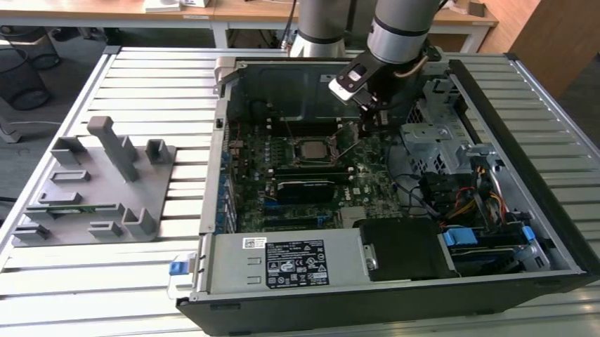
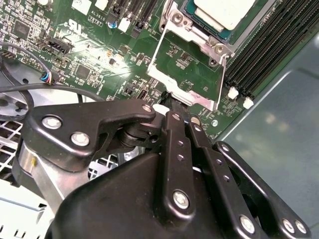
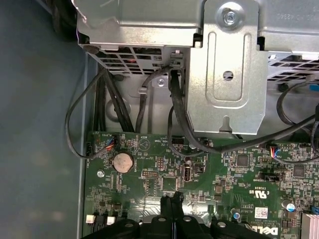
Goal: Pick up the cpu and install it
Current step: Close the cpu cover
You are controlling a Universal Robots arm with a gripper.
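On the exterior view's left, a grey fixture (image 1: pixel 103 189) with upright holders lies on the slatted bench (image 1: pixel 140 70). Just beside it stands an open case (image 1: pixel 375 309), a labelled power supply (image 1: pixel 281 261) along its near edge. Inside, the green board (image 1: pixel 375 182) lies flat. The cpu (image 1: pixel 310 149) sits in its socket near the middle of the board, silver top up, with black memory slots just beside it on the near side.

Further right, the arm reaches down into the case and the hand (image 1: pixel 378 118) hangs low over the board, near the cpu but apart from it. In the second wrist view the hand (image 2: pixel 171 102) has its fingers (image 2: pixel 174 144) pressed together with nothing between them. Its tips are at the edge of a metal frame (image 2: pixel 187 69) next to the seated cpu (image 2: pixel 227 11); I cannot tell whether they touch it. The first wrist view shows the same closed tips (image 3: pixel 172 201) over the board, near a coin cell (image 3: pixel 122 162).

To the right of the hand sit a metal drive cage (image 1: pixel 440 144) and coloured cables (image 1: pixel 459 203).
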